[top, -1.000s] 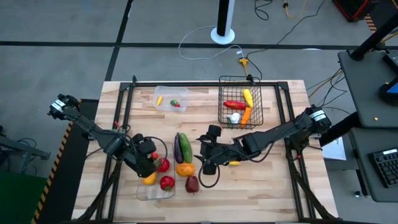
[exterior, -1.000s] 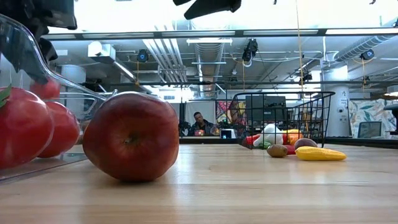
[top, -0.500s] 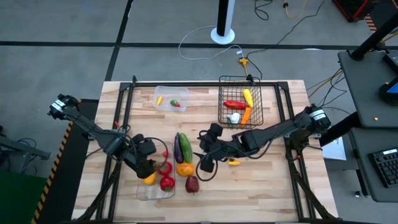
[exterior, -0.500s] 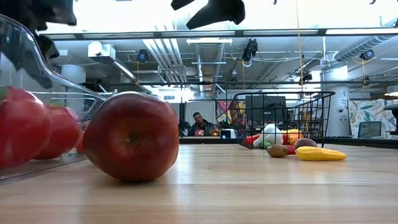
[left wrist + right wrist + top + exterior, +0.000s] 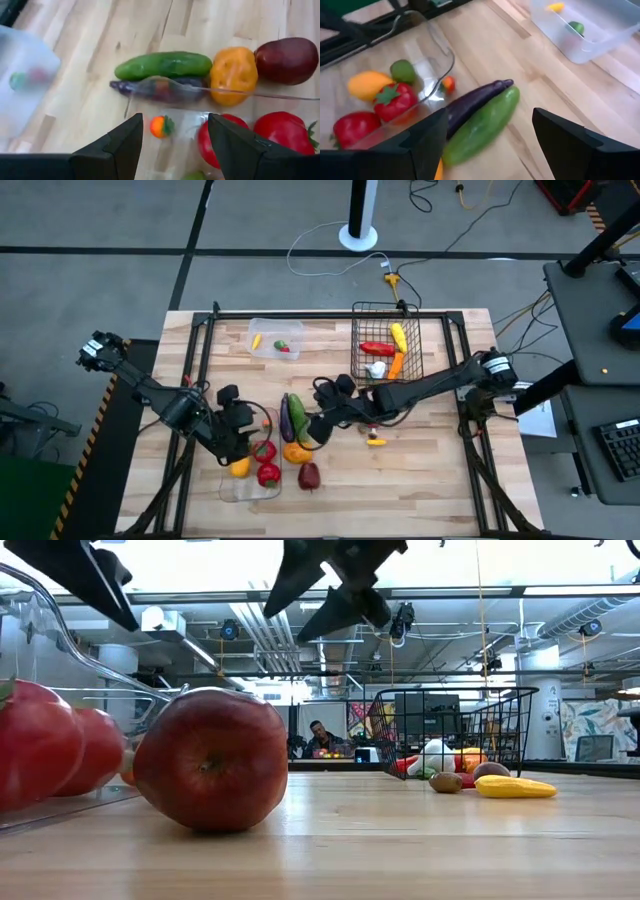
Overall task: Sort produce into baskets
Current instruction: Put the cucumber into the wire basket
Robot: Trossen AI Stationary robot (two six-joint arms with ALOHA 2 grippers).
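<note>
My left gripper (image 5: 236, 426) is open and empty, above the far end of the long clear tray (image 5: 243, 490). The tray holds red tomatoes (image 5: 282, 135), a yellow fruit (image 5: 239, 468) and a small orange tomato (image 5: 161, 126). My right gripper (image 5: 316, 426) is open and empty, just right of the green cucumber (image 5: 298, 418) and purple eggplant (image 5: 286, 416). These two lie side by side on the table. An orange pepper (image 5: 296, 450) and a dark red apple (image 5: 309, 475) lie nearer the front. The eggplant (image 5: 475, 102) and cucumber (image 5: 480, 122) show ahead of the right fingers.
The black wire basket (image 5: 387, 355), at the far right, holds a red pepper, a yellow piece, a carrot and a white bulb. The small clear tub (image 5: 275, 340), at the far left, holds a yellow and a green-red piece. A yellow piece (image 5: 376, 442) lies loose right of centre.
My right gripper has come down and a little toward the far edge, still open beside the cucumber and eggplant. My left gripper has drawn up and toward the far edge, away from the tomatoes in the tray.
</note>
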